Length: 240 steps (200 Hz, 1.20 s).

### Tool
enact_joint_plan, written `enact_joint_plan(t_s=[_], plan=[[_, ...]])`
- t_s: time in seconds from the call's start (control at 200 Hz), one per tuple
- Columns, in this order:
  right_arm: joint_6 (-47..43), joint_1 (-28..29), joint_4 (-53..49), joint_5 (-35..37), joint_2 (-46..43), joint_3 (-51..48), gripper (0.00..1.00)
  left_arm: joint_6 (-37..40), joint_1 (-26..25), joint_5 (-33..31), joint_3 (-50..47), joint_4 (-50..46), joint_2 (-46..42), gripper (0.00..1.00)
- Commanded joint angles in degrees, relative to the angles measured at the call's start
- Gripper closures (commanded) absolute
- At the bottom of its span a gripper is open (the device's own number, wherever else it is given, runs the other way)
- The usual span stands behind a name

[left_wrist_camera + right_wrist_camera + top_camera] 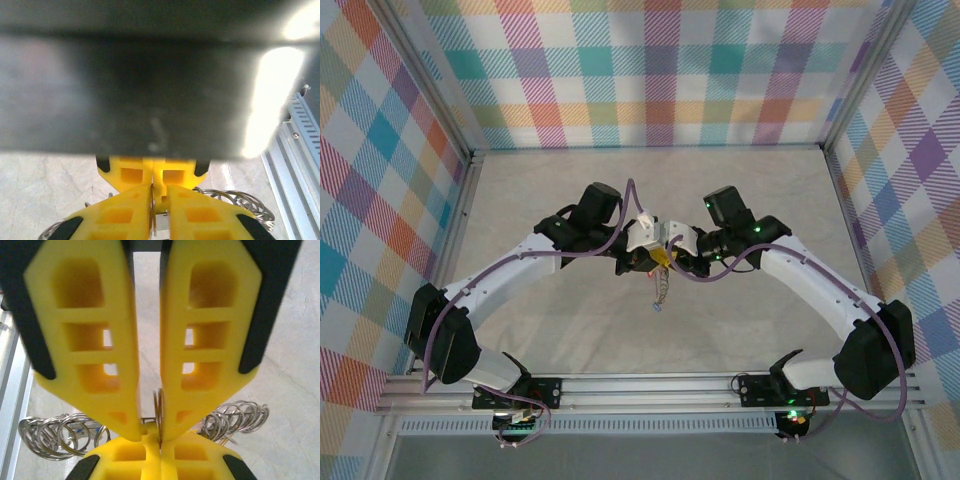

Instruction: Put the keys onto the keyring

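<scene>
The right gripper (151, 434) pinches the keyring (158, 407)

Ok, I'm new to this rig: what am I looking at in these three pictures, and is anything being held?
These are two robot arms, the left arm and the right arm, bolted at the near edge of a table. The top picture looks down from above and behind them. The other two come from cameras on the wrists, so everything there looks huge and close. In the right wrist picture the right gripper is at the bottom, and the left gripper meets it tip to tip from above. Only the right gripper is shut on a thin metal edge, the keyring. Silver wire loops hang out on either side.
</scene>
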Motion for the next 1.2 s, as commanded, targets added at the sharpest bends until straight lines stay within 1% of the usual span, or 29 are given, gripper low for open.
enact_joint_plan(t_s=[0.0, 0.08, 0.16, 0.27, 0.61, 0.655, 0.73, 1.095, 1.14, 1.195], plan=[[0.1, 0.3, 3.0, -2.3, -2.0, 0.2, 1.00, 1.2, -0.2, 2.7, 2.2, -4.2, 1.0, 0.92], [0.1, 0.3, 3.0, -2.1, -2.1, 0.2, 1.00, 1.9, -0.2, 2.5, 2.4, -4.9, 1.1, 0.92], [0.0, 0.3, 3.1, -2.2, -2.2, 0.2, 1.00, 2.4, -0.1, 2.1, 2.4, -5.6, 1.0, 0.87], [0.0, 0.3, 3.1, -2.1, -2.3, 0.2, 1.00, 2.5, 0.1, 2.3, 2.2, -6.2, 1.0, 0.84], [0.2, 0.3, 4.0, -2.3, -2.4, -0.5, 1.00, 2.0, 0.4, 1.7, 1.8, -6.1, 0.9, 0.81], [0.2, 0.3, 3.9, -2.3, -2.4, -0.5, 1.00, 1.9, 0.4, 1.7, 1.7, -6.1, 1.0, 0.78], [0.1, 0.3, 3.9, -2.3, -2.4, -0.5, 1.00, 1.5, 0.5, 1.4, 1.7, -5.8, 1.0, 0.75], [0.1, 0.3, 4.5, -2.4, -2.9, -1.1, 1.00, 0.9, 1.1, 1.6, 1.7, -5.5, 1.6, 0.75], [0.1, 0.3, 4.6, -2.5, -2.9, -1.2, 1.00, 0.7, 1.1, 1.6, 1.7, -5.4, 1.7, 0.77], [0.0, 0.3, 4.5, -2.5, -3.0, -1.1, 1.00, 0.9, 1.1, 2.1, 1.9, -5.6, 1.9, 0.83]])
